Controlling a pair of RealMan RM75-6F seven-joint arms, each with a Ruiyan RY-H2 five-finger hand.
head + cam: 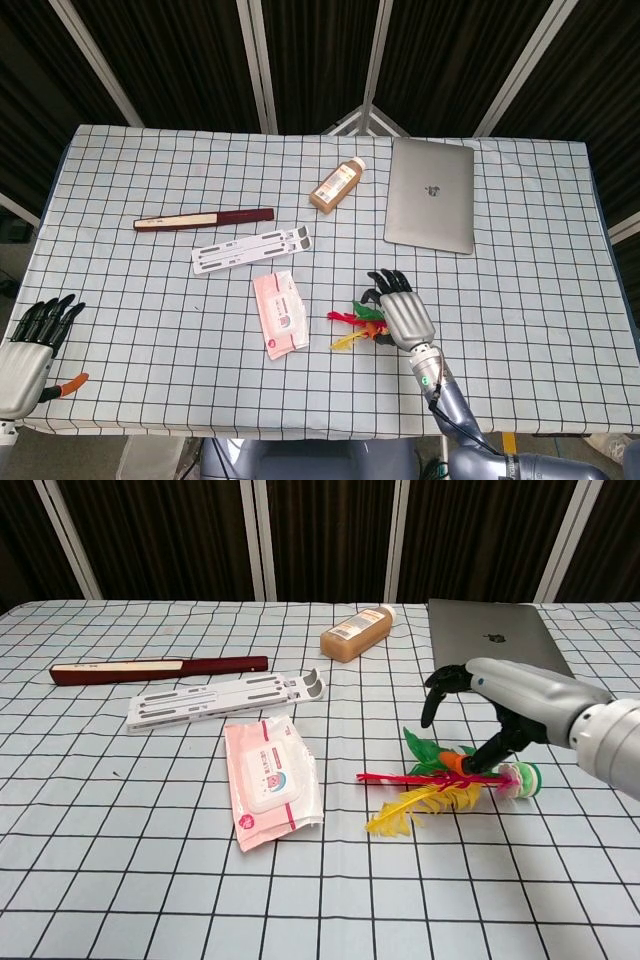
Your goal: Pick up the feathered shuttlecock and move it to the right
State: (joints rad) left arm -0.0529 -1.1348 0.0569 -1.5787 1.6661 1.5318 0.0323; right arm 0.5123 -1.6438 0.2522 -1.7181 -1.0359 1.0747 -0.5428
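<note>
Dark vertical panels with pale metal struts stand behind a table [120, 160] covered in a white cloth with a black grid. Near the middle of the front half lies the feathered shuttlecock [445, 780], on its side, its red, yellow and green feathers fanned toward the left and its small green-and-white base [522, 779] pointing right.

The right hand [400, 313] hangs directly over the shuttlecock's base end. In the chest view the right hand [500, 710] arches above the feathers, its dark fingers [436, 688] spread and curved downward, gripping nothing, while the orange-tipped thumb [455, 764] reaches down to the stem; whether it actually touches cannot be told. From the head view the hand hides the base, and only the feather tips show to its left.

The left hand [28, 345] rests at the front left edge of the table, well apart from everything, fingers extended and apart, holding nothing.

Just left of the shuttlecock lies a pink wet-wipe pack [268, 778]. Behind that sits a white slotted folding stand [225, 700], and farther back a closed dark-red folding fan [160, 667]. A brown bottle with a pale cap [359, 633] lies on its side toward the back, and a closed grey laptop [495, 645] lies at the back right, behind the right hand.
</note>
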